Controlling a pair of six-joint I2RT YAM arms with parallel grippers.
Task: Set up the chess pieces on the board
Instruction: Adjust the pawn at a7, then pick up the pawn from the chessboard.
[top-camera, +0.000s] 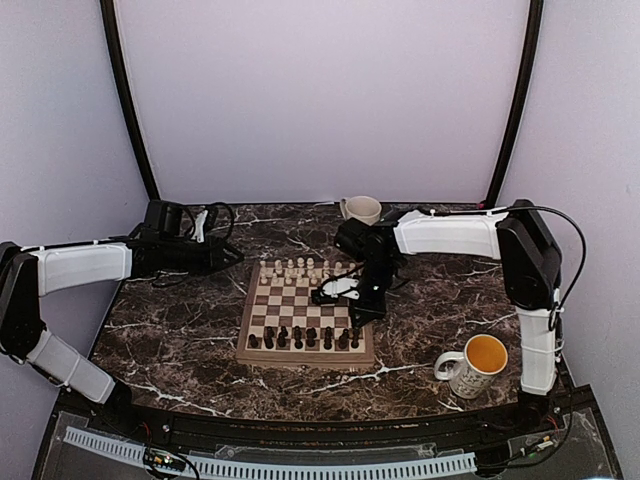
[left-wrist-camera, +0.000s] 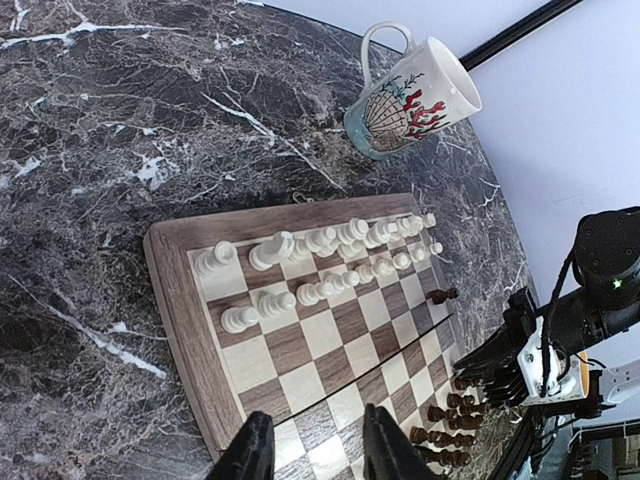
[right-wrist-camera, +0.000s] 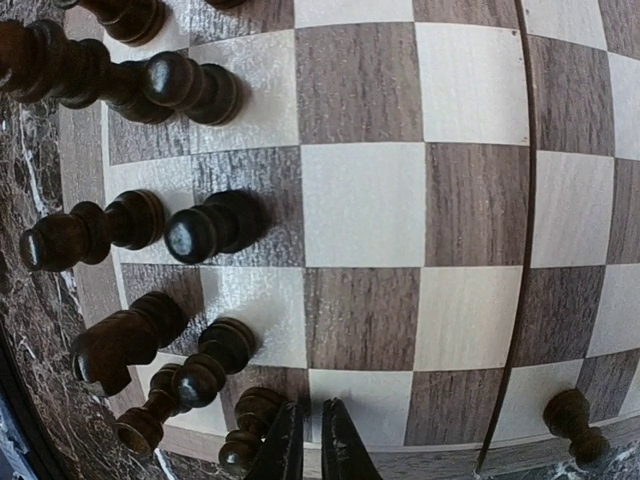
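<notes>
The board (top-camera: 244, 330) lies mid-table. Cream-white pieces (top-camera: 300, 268) fill its two far rows and dark pieces (top-camera: 300, 338) stand along its near rows. My right gripper (top-camera: 322, 296) hovers over the board's right side. In the right wrist view its fingers (right-wrist-camera: 285, 450) are nearly together with nothing between them, just beside a dark pawn (right-wrist-camera: 250, 430). One dark pawn (right-wrist-camera: 575, 425) stands alone, apart from the other dark pieces (right-wrist-camera: 200, 230). My left gripper (left-wrist-camera: 318, 450) is open and empty over the table just left of the board, near the white pieces (left-wrist-camera: 320, 240).
A shell-patterned mug (left-wrist-camera: 410, 95) stands behind the board, also in the top view (top-camera: 360, 209). A white mug with a yellow inside (top-camera: 475, 365) stands at the near right. The marble tabletop (top-camera: 180, 330) surrounds the board.
</notes>
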